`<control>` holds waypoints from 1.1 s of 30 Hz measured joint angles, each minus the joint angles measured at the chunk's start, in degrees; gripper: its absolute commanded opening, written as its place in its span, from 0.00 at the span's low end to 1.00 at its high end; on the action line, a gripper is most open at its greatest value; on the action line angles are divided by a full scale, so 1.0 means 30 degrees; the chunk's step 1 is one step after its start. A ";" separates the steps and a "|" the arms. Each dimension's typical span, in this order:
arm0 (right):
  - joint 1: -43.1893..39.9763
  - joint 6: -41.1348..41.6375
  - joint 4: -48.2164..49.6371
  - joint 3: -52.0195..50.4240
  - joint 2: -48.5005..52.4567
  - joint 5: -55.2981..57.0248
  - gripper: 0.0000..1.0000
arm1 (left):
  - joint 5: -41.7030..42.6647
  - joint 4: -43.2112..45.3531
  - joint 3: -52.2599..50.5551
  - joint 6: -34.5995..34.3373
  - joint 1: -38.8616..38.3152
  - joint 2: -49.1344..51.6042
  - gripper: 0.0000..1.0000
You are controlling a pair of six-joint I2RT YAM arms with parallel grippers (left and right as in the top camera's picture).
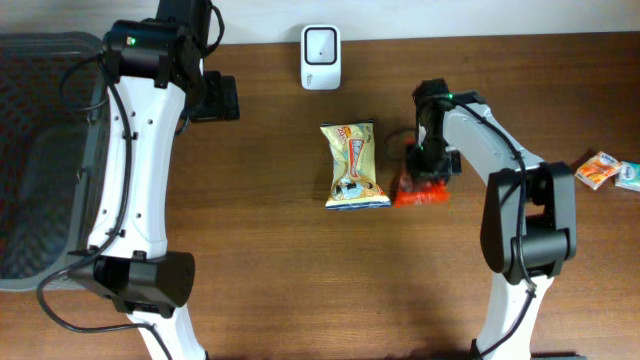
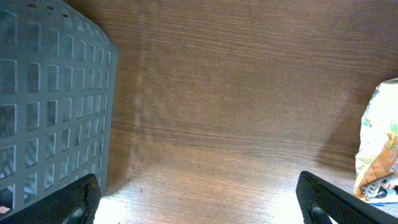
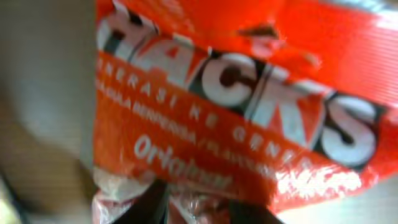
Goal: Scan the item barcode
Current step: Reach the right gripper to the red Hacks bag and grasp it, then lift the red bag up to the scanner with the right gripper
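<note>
The right gripper point(image 1: 425, 170) holds the orange Hacks packet point(image 3: 249, 93), so close that the wrist camera sees little but its orange face and white lettering. Its two dark fingers point(image 3: 153, 204) show at the bottom of that view, with the packet's clear crimped end lying between them. They pinch that end, so the grip is on.

The Hacks packet is held up off the brown wooden table point(image 1: 270, 250), partly under the gripper when seen from overhead. Just beside it on the left arm's side lies a yellow snack packet point(image 1: 352, 167), face up; the two look close to touching, though the overhead view does not settle that. The white barcode scanner point(image 1: 320, 57) stands beyond the Hacks packet (further from the arm bases and towards the left arm's side), apart from both packets. Two small sweet packets point(image 1: 600, 170) lie well apart from the Hacks packet, near the table edge on the right arm's side.

The left gripper point(image 2: 203, 199) is far from the Hacks packet, beyond the yellow one. Its jaws are spread wide over bare wood and grasp nothing. A grey mesh basket point(image 2: 50, 112) sits just beyond it, the thing farthest from the Hacks packet.
</note>
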 measured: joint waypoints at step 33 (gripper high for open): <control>-0.3388 -0.0845 0.2135 -0.0131 0.0787 -0.8735 0.04 | 0.0000 0.0007 0.0000 0.0000 0.0000 0.0000 0.99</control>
